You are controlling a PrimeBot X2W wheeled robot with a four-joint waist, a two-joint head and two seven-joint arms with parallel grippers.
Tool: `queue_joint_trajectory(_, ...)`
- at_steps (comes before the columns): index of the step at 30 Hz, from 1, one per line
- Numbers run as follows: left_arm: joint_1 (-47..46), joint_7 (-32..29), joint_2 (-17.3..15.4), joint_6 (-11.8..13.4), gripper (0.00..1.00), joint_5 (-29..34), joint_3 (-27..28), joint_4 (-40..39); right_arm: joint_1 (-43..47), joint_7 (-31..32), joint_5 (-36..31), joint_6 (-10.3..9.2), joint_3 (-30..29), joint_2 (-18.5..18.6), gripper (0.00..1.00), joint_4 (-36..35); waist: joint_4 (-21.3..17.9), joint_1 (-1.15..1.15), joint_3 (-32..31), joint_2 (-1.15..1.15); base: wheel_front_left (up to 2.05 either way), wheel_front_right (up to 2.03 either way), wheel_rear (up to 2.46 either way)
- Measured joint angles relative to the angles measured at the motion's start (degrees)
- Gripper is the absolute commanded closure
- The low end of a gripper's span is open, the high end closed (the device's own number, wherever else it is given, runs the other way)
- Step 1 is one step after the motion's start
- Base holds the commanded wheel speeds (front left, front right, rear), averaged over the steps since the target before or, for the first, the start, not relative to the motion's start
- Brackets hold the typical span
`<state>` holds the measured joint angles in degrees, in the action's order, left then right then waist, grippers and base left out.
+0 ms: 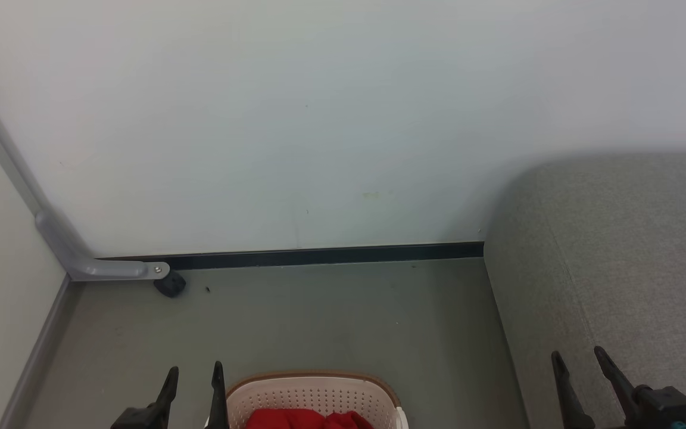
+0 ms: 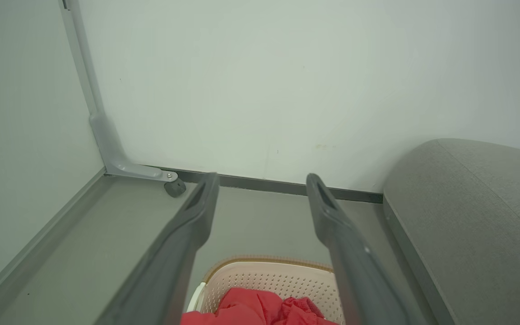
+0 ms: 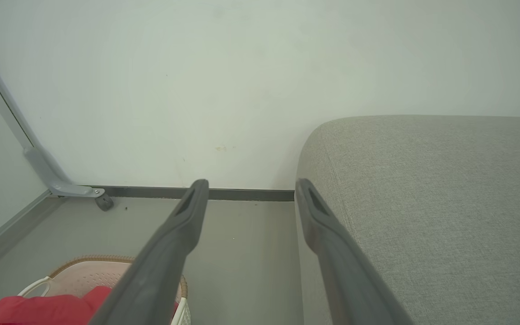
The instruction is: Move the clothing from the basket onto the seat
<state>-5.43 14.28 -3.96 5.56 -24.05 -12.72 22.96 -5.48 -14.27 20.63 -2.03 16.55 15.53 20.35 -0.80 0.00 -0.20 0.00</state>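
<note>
The cream basket (image 1: 313, 394) with a brown rim stands on the floor at the bottom middle of the head view, red clothing (image 1: 307, 419) bunched inside it. The grey seat (image 1: 623, 268) fills the right side. My left gripper (image 1: 194, 378) is open just left of the basket, nothing between its fingers. My right gripper (image 1: 578, 360) is open over the seat's near left part, also empty. In the left wrist view the basket (image 2: 269, 282) and clothing (image 2: 260, 309) lie below the open left gripper (image 2: 262, 185). The right wrist view shows the open right gripper (image 3: 251, 189), the seat (image 3: 431, 203) and the basket (image 3: 84, 271).
A pale wall (image 1: 295, 119) with a dark baseboard (image 1: 319, 256) runs across the back. A grey panel frame foot with a small black caster (image 1: 170, 285) sits at the left corner. Grey floor (image 1: 331, 316) lies between the basket and the wall.
</note>
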Motion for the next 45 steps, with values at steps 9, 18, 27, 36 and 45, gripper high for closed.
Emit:
queue_joint_trajectory(9, -0.01, 0.00, 0.30, 0.03, 0.00, 0.00, 0.07, 0.47, -0.02, 0.00, -0.09, 0.00, -0.43, -0.01, 0.00, -0.26, -0.02, 0.00, 0.52, 0.00, 0.00, 0.00, 0.00)
queue_joint_trajectory(18, -0.38, 0.00, 0.44, -0.01, 0.00, 0.13, -1.19, 2.78, -1.41, -0.01, -0.69, 0.09, -0.71, 0.03, 0.00, -1.93, -0.15, 0.00, 2.29, 0.00, 0.00, 0.00, 0.00)
queue_joint_trajectory(27, -3.13, -0.18, 0.87, -0.56, 0.00, 0.96, -5.68, 8.32, -2.55, -0.01, -1.60, 0.36, -1.29, 0.97, 0.00, -5.00, -0.83, 0.00, 5.86, 0.00, 0.00, 0.00, 0.00)
queue_joint_trajectory(36, -7.38, -2.16, 1.14, -0.89, 0.00, 2.66, -9.25, 13.82, -5.85, -0.02, -2.13, 0.53, -1.96, 1.57, 0.00, -8.31, -1.86, 0.01, 10.20, 0.00, 0.00, 0.00, 0.00)
queue_joint_trajectory(45, -13.62, -4.95, 1.35, -0.47, 0.00, 3.50, -11.04, 20.18, -8.96, -0.03, -2.59, 0.52, -2.99, 1.48, 0.00, -12.92, -3.47, 0.01, 16.42, 0.00, 0.00, 0.00, 0.00)
